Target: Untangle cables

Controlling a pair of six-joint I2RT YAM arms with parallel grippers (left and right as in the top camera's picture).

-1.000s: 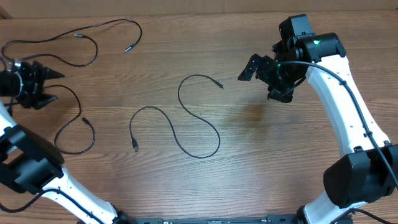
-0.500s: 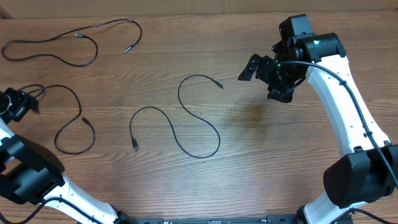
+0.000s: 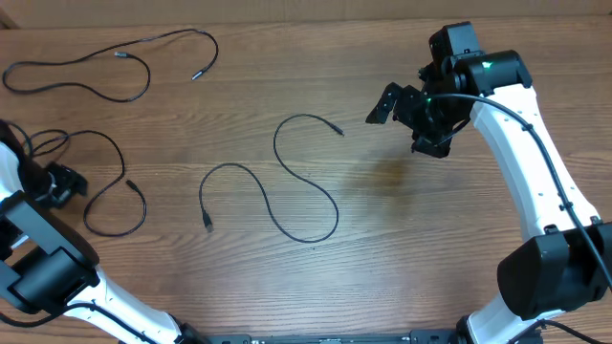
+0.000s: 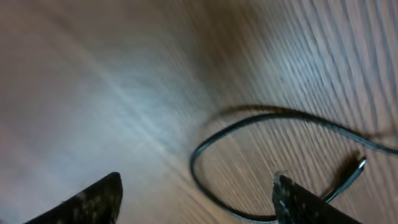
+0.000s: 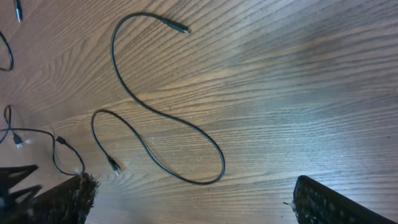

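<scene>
Entry: looped cable (image 4: 193, 163) is lying just ahead of left gripper (image 3: 59, 183), fingers parted, empty; right gripper (image 3: 406, 124), likewise parted, is hovering well apart.

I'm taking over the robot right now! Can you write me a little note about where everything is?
Left gripper: open, empty, close over the left cable; its view is blurred.
Right gripper: open, empty, held up to the right of the middle cable.
Third cable: at the far left.
Done: the three cables lie apart, none crossing another.
Left: probably little. Check the left cable's end near that gripper, where it is hard to see.
</scene>
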